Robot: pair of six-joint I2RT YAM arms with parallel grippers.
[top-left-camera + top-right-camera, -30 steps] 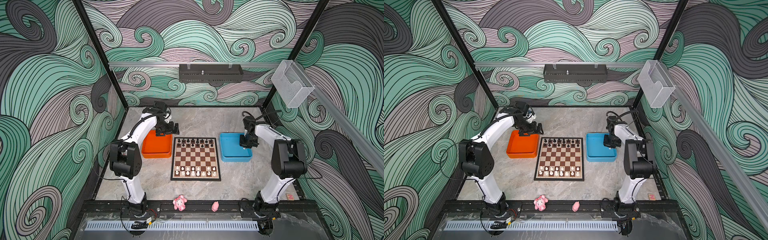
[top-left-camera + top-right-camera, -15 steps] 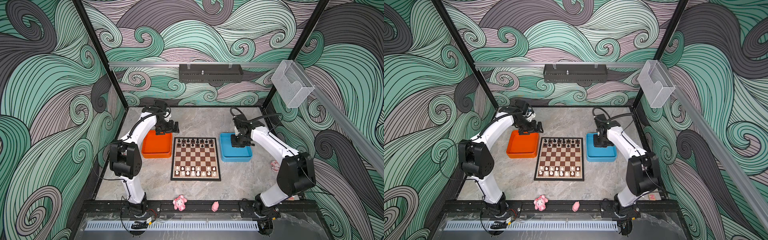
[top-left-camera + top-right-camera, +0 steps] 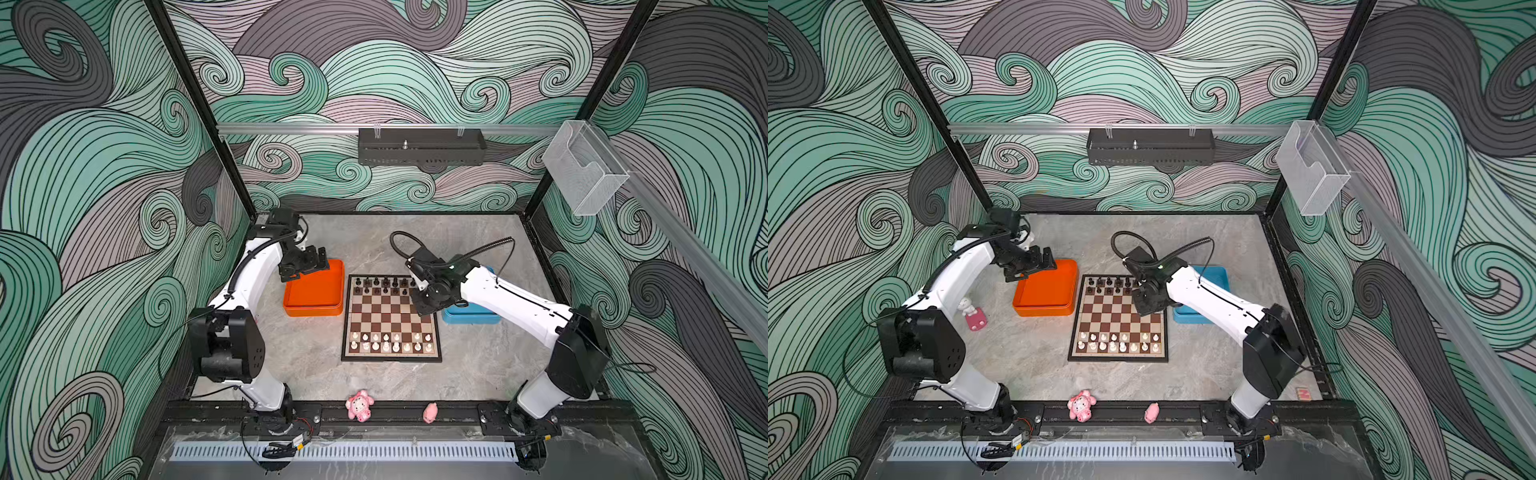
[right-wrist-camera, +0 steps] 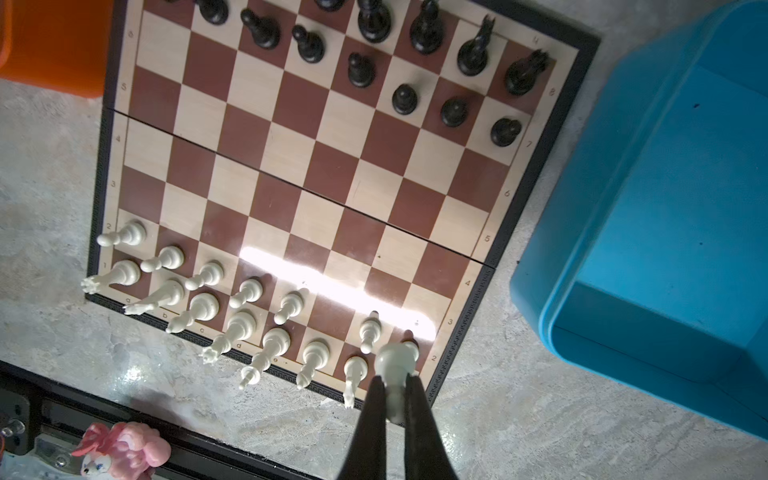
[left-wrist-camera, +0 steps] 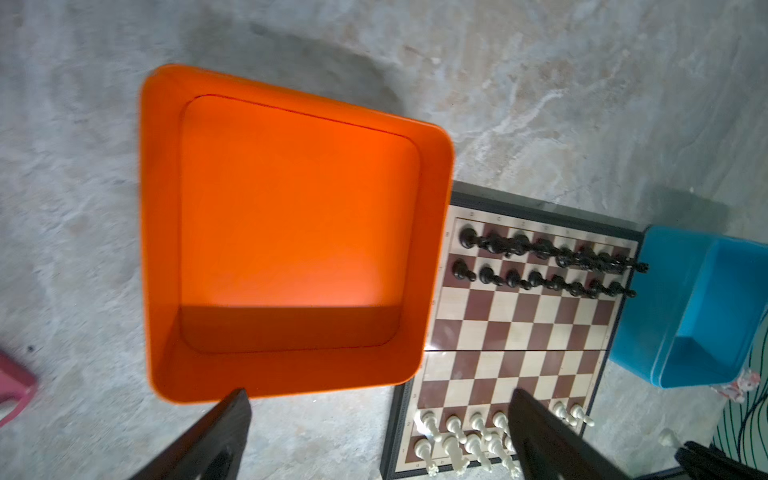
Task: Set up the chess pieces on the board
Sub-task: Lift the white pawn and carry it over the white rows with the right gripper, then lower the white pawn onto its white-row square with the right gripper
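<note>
The board [image 3: 390,316] lies mid-table, with black chess pieces [image 3: 384,284] on its two far rows and white chess pieces [image 3: 386,343] on its two near rows. My right gripper [image 4: 392,384] is shut on a white piece [image 4: 397,359], held by its upper part with the base pointing down. In both top views that gripper [image 3: 424,305] hangs over the board's right side. In the right wrist view the piece hangs above the board's [image 4: 332,174] near right corner. My left gripper [image 3: 313,259] stands open and empty above the far edge of the orange tray [image 3: 314,291].
The orange tray [image 5: 291,249] left of the board is empty. A blue tray [image 3: 471,318] sits right of the board, partly under my right arm. Two pink figurines [image 3: 359,406] [image 3: 430,412] rest on the front rail. A white figure on a pink block [image 3: 971,313] stands by the left arm.
My right arm has swung left from over the blue tray to over the board's right side, staying shut. The left arm has moved a short way left.
</note>
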